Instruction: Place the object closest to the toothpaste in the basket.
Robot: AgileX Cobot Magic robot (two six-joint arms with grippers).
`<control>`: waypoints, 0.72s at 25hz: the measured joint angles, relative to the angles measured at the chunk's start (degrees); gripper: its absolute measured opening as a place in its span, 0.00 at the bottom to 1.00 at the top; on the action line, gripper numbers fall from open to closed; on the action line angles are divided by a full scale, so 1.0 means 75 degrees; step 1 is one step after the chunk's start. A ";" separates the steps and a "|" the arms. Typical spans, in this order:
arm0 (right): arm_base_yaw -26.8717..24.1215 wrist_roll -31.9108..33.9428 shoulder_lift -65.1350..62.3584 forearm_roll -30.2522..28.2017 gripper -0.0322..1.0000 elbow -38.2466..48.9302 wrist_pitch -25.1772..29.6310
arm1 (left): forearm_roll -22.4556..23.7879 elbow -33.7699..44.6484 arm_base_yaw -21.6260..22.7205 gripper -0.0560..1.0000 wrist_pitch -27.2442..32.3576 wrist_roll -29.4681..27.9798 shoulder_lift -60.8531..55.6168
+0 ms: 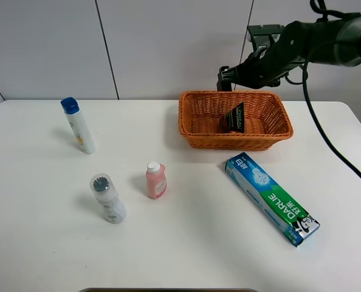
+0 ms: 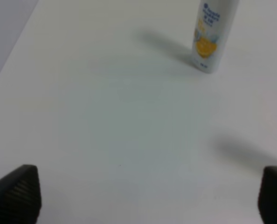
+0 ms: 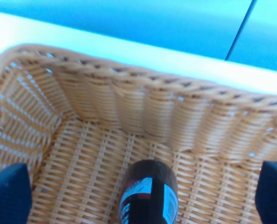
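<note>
A black bottle leans inside the orange wicker basket at the back of the table. The green and blue toothpaste box lies on the table in front of the basket. My right gripper hangs above the basket's back rim, open and empty. In the right wrist view its fingertips stand wide apart, with the black bottle between and below them on the basket's woven floor. My left gripper is open and empty over bare table. It is out of the exterior view.
A white bottle with a blue cap stands at the left and also shows in the left wrist view. A small pink bottle and a white bottle with a grey cap stand left of centre.
</note>
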 joint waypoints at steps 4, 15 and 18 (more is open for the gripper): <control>0.0000 0.0000 -0.0591 -0.0155 0.99 0.0000 0.0314 | 0.0000 0.0000 0.0000 0.94 0.0000 0.0000 0.0000; 0.0000 0.0000 -0.2774 -0.0507 0.99 0.0000 0.1408 | 0.0000 0.0000 0.0000 0.94 0.0000 0.0000 0.0000; 0.0000 0.0000 -0.3398 -0.0635 0.99 0.0000 0.1808 | 0.0000 0.0000 0.0000 0.94 0.0000 0.0000 0.0000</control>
